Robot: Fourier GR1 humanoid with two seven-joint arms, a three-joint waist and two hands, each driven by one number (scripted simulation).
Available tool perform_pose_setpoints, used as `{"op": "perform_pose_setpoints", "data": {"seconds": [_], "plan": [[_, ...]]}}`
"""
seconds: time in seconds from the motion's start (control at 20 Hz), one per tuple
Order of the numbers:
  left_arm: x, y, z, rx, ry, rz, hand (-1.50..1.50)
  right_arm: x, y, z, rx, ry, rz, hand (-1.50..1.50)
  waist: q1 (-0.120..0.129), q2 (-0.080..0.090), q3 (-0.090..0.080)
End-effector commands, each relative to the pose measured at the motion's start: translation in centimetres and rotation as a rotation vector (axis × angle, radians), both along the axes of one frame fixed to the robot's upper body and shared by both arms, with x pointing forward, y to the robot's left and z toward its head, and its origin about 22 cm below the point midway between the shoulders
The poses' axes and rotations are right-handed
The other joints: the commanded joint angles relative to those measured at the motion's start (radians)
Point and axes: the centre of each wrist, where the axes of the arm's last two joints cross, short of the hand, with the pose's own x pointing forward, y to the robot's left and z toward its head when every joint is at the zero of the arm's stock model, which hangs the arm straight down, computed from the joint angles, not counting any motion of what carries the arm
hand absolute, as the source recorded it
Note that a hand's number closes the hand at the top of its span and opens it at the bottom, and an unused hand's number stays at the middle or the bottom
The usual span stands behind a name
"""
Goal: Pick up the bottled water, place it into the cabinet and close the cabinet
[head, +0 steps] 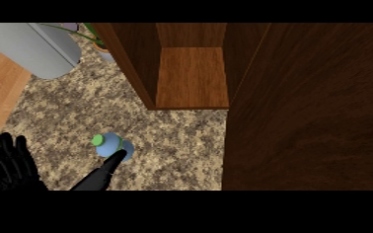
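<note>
The bottled water (111, 144), pale blue with a green cap, stands on the speckled counter (175, 143) in front of the cabinet, a little left of its opening. My left thumb (100, 174) rises from the lower edge as a narrow black shape, straight, with its tip touching the bottle's near side. The cabinet (193, 76) is open, and its bare wooden shelf shows inside. Its door (299, 108) is swung out and fills the right side of the view. At the lower left edge my left hand (15, 164) rests open, fingers up, with its thumb at the bottle.
A grey rounded appliance (40, 49) stands at the back left. A potted plant (102, 47) sits beside the cabinet's left wall. A light wooden surface (11, 86) borders the counter on the left.
</note>
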Motion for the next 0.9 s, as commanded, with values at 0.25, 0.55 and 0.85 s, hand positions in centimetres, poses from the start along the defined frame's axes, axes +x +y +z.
{"op": "perform_pose_setpoints", "data": {"seconds": [0.25, 0.55, 0.85], "plan": [[0.1, 0.8, -2.5, -0.092, 0.080, 0.053, -1.50, -4.7, -0.7, 3.6, -0.025, -0.055, 0.005, -1.50, -0.005, -0.001, -0.002], [0.2, 1.1, -6.0, -0.175, 0.167, 0.023, -1.50, -5.7, -0.1, 3.1, -0.026, -0.049, -0.010, -1.50, -0.008, -0.005, -0.005], [1.0, 3.5, -9.7, -0.254, 0.159, 0.039, -1.50, -5.8, -0.7, 1.6, -0.036, -0.029, -0.008, -1.50, 0.000, -0.005, -0.006]]}}
